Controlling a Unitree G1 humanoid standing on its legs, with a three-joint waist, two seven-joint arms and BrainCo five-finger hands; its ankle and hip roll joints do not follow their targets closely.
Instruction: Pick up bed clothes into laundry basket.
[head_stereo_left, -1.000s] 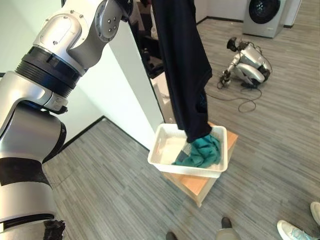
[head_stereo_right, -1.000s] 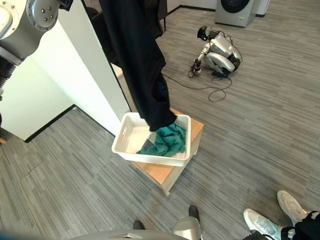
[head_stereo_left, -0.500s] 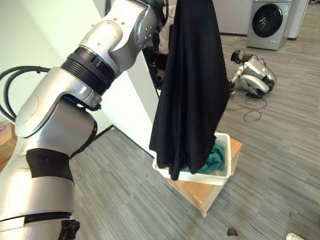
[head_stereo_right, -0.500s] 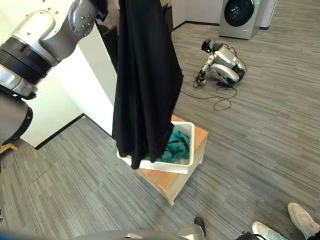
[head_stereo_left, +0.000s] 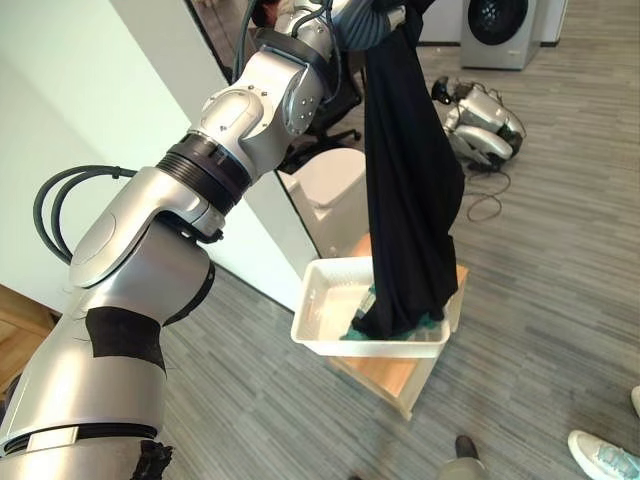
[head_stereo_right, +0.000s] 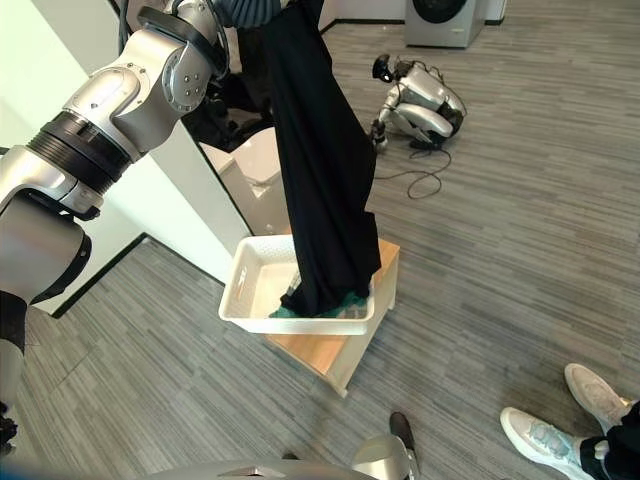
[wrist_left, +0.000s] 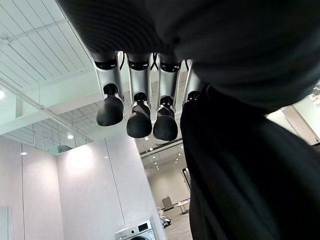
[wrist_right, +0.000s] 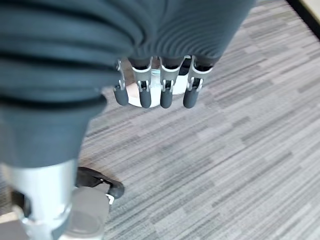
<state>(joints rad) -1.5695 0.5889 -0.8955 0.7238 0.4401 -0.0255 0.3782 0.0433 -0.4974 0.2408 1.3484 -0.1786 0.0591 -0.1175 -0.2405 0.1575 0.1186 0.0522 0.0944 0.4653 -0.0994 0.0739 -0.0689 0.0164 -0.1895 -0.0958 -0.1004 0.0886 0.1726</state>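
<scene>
My left hand (head_stereo_left: 368, 20) is raised high and is shut on the top of a long black garment (head_stereo_left: 410, 200). The garment hangs straight down, and its lower end lies inside a white laundry basket (head_stereo_left: 318, 302). In the left wrist view the black cloth (wrist_left: 250, 175) sits beside the fingers (wrist_left: 140, 120). A teal cloth (head_stereo_right: 352, 297) lies in the basket under the garment's end. The basket stands on a low wooden stool (head_stereo_right: 320, 350). Over bare floor, my right hand (wrist_right: 165, 95) hangs with straight fingers and holds nothing.
A white partition wall (head_stereo_left: 150, 90) runs along the left of the basket. A white round seat (head_stereo_left: 335, 190) stands behind it. A small robot dog (head_stereo_left: 480, 125) lies on the floor near a washing machine (head_stereo_left: 497, 20). A person's shoes (head_stereo_right: 545, 440) stand at the lower right.
The garment's lower end hung over the basket's front rim half a second ago; now it lies inside the basket. My left arm reaches further out, and the view has shifted.
</scene>
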